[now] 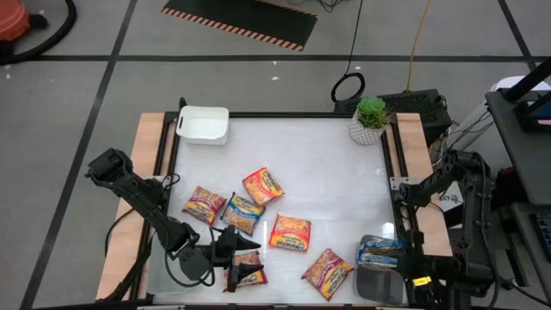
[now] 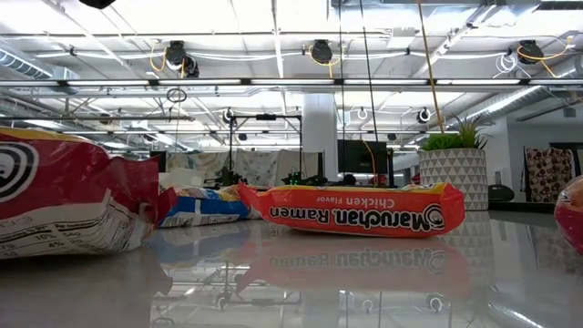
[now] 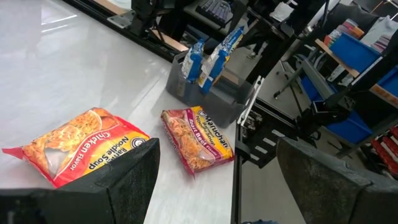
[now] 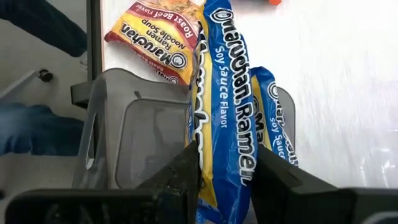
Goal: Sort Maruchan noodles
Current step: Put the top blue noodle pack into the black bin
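Six packets lie loose on the table (image 1: pixel 336 155); the left gripper (image 1: pixel 231 251) hovers spread above a dark red packet (image 1: pixel 247 275) (likely next), while the right gripper (image 4: pixel 225 163) pinches a blue packet (image 4: pixel 225 93) over the clear bin (image 4: pixel 134 134), release due.

Robotics lab/workshop: open ceiling w/ pipes (image 2: pixel 301 82), hazard-striped mat (image 1: pixel 241 19), cables, equipment racks (image 3: pixel 360 56).

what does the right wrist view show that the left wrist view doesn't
Only the right wrist view shows the right gripper up close, jaws shut on a blue soy sauce ramen packet over the grey plastic bin. Only the left wrist view shows the open left gripper and an orange-red chicken ramen packet. Both show the bin, its blue packets and the dark red roast beef ramen packet.
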Robot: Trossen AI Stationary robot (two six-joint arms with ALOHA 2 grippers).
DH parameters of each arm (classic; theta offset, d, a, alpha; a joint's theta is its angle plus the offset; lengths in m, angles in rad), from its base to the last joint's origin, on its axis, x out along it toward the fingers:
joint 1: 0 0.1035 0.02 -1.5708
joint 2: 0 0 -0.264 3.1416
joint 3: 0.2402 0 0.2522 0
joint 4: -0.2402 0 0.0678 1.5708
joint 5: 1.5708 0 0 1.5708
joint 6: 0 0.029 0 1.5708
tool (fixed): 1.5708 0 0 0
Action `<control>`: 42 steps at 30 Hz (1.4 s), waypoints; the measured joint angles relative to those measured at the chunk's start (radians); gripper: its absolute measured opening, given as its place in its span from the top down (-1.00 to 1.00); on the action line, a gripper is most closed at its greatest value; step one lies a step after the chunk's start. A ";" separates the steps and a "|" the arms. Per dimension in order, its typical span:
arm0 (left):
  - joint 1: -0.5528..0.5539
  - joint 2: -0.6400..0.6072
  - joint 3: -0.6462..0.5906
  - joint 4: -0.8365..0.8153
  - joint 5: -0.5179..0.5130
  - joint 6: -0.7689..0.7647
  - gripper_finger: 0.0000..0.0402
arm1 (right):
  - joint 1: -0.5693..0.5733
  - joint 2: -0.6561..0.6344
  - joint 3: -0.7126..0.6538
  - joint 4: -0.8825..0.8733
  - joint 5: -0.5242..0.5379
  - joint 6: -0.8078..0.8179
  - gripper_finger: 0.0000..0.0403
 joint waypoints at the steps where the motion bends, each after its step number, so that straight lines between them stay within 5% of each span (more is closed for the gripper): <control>1: 0.000 0.000 0.000 0.000 0.000 0.000 -0.62 | 0.000 0.000 0.000 0.000 0.000 0.000 0.51; 11: 0.000 0.000 0.000 0.000 0.000 0.000 -0.62 | 0.000 0.000 0.000 -0.008 -0.011 0.009 0.51; 20: 0.000 0.000 0.000 0.000 0.000 0.001 -0.62 | -0.005 0.000 0.000 -0.041 -0.161 0.079 0.51; 32: 0.000 0.000 0.000 0.000 0.000 0.004 -0.62 | -0.006 0.000 0.000 -0.074 -0.028 0.100 0.20; 42: 0.000 0.000 0.000 0.000 -0.001 0.003 -0.62 | -0.006 0.001 0.000 -0.048 -0.120 0.113 0.20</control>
